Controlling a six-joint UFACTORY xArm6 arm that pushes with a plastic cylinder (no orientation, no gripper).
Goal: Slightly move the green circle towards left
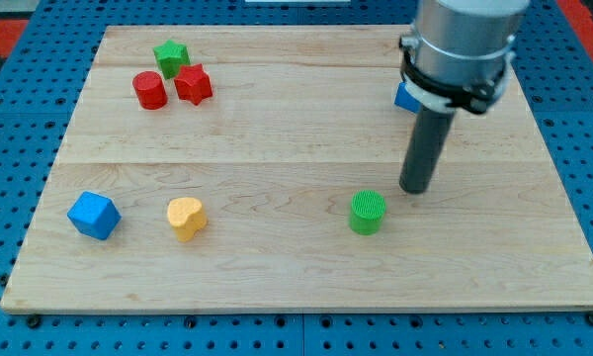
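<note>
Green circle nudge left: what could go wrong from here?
1. My tip sits up and to the view's right of the green circle, so a straight leftward sweep may clip its top edge and send it toward the view's bottom.
2. An overlong push would carry it toward the yellow heart; "slightly" needs an early stop.

On the wooden board (pixel 296 138), my tip (pixel 413 189) rests just to the upper right of the green circle (pixel 368 212). Far to the view's left lie a yellow heart-shaped block (pixel 186 218) and a blue cube (pixel 93 216), side by side. At upper left, a green star (pixel 170 55) sits above a red cylinder (pixel 149 90) and a red star-shaped block (pixel 193 85). Another blue block (pixel 406 97) peeks from behind my arm.
</note>
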